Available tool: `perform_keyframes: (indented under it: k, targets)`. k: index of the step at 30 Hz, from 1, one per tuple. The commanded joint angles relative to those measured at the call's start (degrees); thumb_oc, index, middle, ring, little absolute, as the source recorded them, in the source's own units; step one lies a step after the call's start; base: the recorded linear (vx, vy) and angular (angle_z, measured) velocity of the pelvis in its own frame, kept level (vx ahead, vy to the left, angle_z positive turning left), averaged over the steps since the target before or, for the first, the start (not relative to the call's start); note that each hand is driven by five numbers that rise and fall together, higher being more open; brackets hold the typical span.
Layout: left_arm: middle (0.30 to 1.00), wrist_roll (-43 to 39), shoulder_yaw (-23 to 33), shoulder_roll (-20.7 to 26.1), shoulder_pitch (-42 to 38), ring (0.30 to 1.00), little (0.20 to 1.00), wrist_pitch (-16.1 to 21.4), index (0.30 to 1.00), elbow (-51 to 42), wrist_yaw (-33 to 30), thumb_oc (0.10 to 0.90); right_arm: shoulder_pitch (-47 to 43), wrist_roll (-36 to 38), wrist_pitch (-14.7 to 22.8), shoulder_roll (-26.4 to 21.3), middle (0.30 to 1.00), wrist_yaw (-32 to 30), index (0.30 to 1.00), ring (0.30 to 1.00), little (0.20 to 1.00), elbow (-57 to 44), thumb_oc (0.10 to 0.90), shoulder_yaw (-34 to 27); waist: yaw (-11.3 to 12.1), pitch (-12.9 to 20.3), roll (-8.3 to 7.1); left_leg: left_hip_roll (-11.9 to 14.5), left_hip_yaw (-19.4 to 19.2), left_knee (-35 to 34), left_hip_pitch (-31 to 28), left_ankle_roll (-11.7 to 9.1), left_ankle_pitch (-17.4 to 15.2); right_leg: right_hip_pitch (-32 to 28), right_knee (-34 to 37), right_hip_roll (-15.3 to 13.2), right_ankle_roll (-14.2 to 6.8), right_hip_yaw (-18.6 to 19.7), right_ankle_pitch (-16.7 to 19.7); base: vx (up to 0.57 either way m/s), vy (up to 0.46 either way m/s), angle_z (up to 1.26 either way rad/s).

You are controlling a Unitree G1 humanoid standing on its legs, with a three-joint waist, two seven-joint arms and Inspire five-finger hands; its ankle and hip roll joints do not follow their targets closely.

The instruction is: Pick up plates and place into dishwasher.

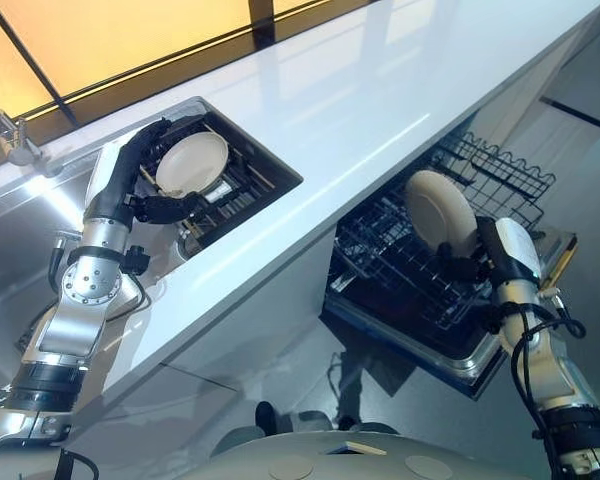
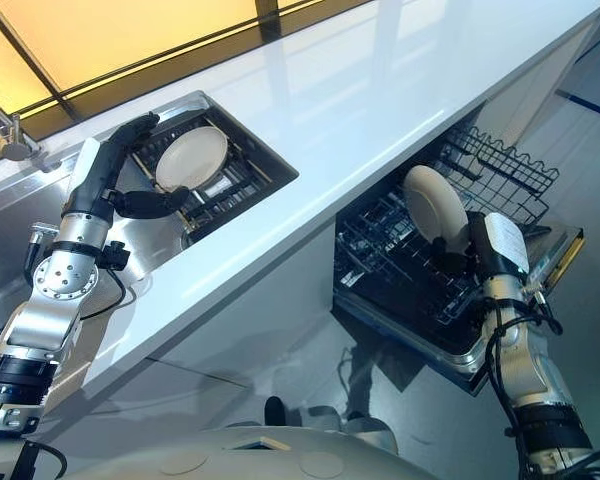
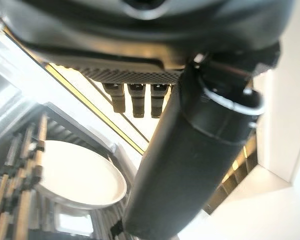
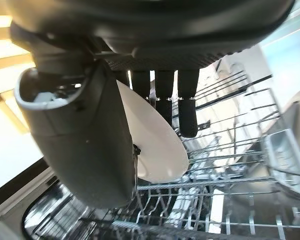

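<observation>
Pinched in the right hand (image 1: 472,262), a white plate (image 1: 438,210) is held over the dishwasher rack (image 1: 410,270) (lowering between tines is needed next). At ten o'clock, the left hand (image 1: 150,185) is spread wide around a sink plate (image 1: 191,163).

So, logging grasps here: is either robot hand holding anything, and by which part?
The right robot hand pinches a round white plate by its rim; the left robot hand holds nothing.

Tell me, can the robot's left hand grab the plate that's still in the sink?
Probably yes. The left robot hand hangs open right by the plate in the sink, fingers on one side and thumb on the other. The plate leans on a rack, and nothing covers it.
</observation>
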State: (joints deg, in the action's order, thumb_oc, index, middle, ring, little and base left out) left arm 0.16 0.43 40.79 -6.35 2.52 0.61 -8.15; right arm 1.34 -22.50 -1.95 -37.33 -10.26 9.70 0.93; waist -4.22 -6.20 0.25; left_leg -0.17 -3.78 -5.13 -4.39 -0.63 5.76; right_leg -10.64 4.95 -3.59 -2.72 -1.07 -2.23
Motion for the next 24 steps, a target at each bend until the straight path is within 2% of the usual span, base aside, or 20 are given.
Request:
perform_keyframes:
  k: [1,7,12,16,21,22,23,24]
  targets:
    - [0.9,1.3,2.5,2.2,-3.4,0.9,0.9,3.8,0.9,0.0,-3.0,0.8,-7.8,-0.9,-1.7,-6.0,0.3,1.6,0.3,0.3,0.2,1.4,0.1,-0.6,1.7,4.6,-1.03,-4.2,2.3,0.1,-2.4,2.7,-6.5,6.4,-4.1,1.5,-2.5,-1.5,3.7,0.03,-0.001,0.13]
    - [0.9,1.1,2.4,2.7,-3.7,0.9,0.9,3.4,0.9,-0.3,-2.9,0.8,-8.4,-2.2,-8.4,-6.3,0.3,8.6,0.3,0.3,0.2,7.6,0.1,1.9,2.6,4.0,-1.35,-4.2,2.9,0.1,-2.6,2.7,-6.4,6.0,-4.6,1.4,-2.3,-2.8,3.4,0.03,-0.005,0.12]
    - [0.9,0.9,1.4,2.9,-4.9,0.9,0.9,2.8,0.9,-0.6,-2.6,0.8,-10.1,-8.3,-12.3,-6.4,0.3,11.6,0.3,0.3,0.2,13.8,0.1,5.4,3.4,3.5,-1.44,-4.3,3.4,0.1,-2.6,2.6,-6.4,5.7,-4.7,1.3,-2.3,-3.3,3.2,0.02,-0.002,0.08]
    - [0.9,0.8,0.7,3.1,-5.5,0.9,0.9,2.8,0.9,-0.9,-2.5,0.8,-11.4,-9.3,-13.6,-6.9,0.3,12.2,0.3,0.3,0.2,16.8,0.1,7.2,3.9,3.2,-1.46,-4.3,3.8,0.1,-2.6,2.6,-6.3,5.6,-4.7,1.3,-2.2,-3.6,3.2,0.0,-0.001,0.01]
    - [0.9,0.4,0.7,3.3,-5.6,0.9,0.9,3.0,0.9,-1.0,-2.0,0.8,-11.9,-10.6,-13.3,-6.9,0.3,11.0,0.3,0.3,0.2,17.9,0.1,7.8,4.2,2.9,-1.46,-4.3,4.1,0.1,-2.6,2.6,-6.3,5.6,-4.7,1.2,-2.2,-3.7,3.2,0.01,-0.002,0.05]
    - [0.9,0.5,0.8,3.2,-5.5,0.9,0.9,3.1,0.9,-1.1,-2.0,0.8,-11.8,-10.7,-13.3,-6.8,0.326,10.9,0.326,0.326,0.23,17.7,0.13,7.8,4.2,2.9,-1.46,-4.3,4.1,0.1,-2.6,2.6,-6.3,5.6,-4.8,1.2,-2.2,-3.7,3.2,0.0,0.001,0.07]
    - [0.9,0.5,0.8,3.1,-5.3,0.9,0.9,3.3,0.9,-1.1,-2.0,0.8,-11.7,-10.9,-13.2,-6.8,0.669,10.8,0.669,0.669,0.631,16.9,0.531,7.6,4.1,2.8,-1.46,-4.3,4.1,0.1,-2.7,2.7,-6.3,5.6,-4.8,1.3,-2.2,-3.7,3.2,0.0,0.0,0.06]
    - [0.9,0.5,0.8,3.1,-5.2,0.9,0.9,3.4,0.9,-0.9,-2.1,0.8,-11.5,-11.3,-13.1,-6.7,0.9,10.7,0.9,0.9,0.9,16.3,0.8,7.4,4.0,2.7,-1.44,-4.3,4.1,0.1,-2.7,2.7,-6.3,5.6,-4.9,1.3,-2.2,-3.6,3.2,-0.04,-0.001,0.04]
